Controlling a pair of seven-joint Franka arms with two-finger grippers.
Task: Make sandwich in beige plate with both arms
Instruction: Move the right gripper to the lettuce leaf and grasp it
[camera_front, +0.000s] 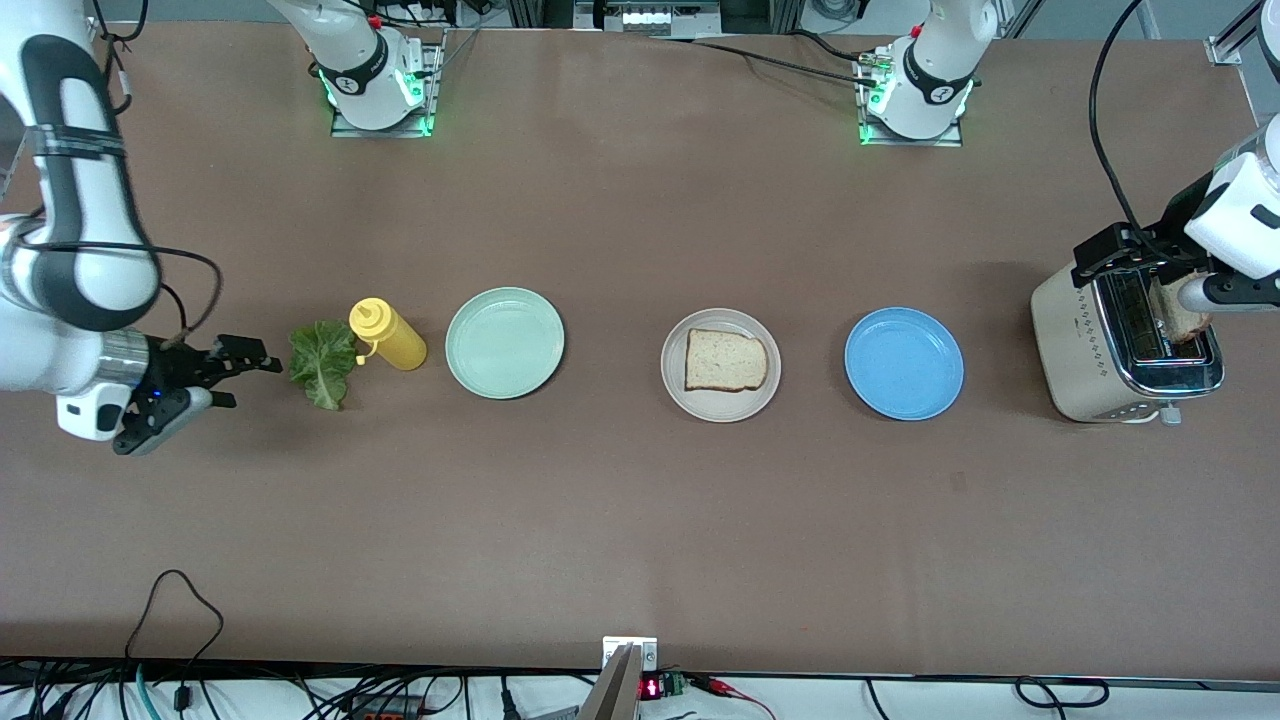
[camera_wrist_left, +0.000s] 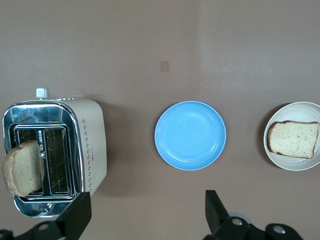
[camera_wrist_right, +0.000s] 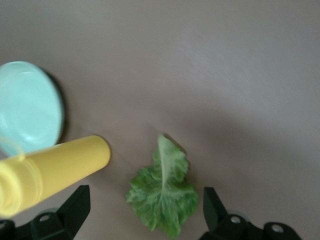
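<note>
While both arms hung above opposite ends of the tabletop, three plates sat in a row across its middle. The beige plate lay near the centre with one bread slice on it, between the mint-green plate toward the right arm's end and the blue plate toward the left arm's end. A lettuce leaf lay flat on the tabletop near the right arm's edge, just beside a yellow squeeze bottle standing next to the mint-green plate. The right tool hovered over the tabletop just beside the leaf, fingers spread and holding nothing. The left tool hung over the toaster at the left arm's edge, fingers spread wide, empty. A second bread slice stood tilted in a toaster slot.
</note>
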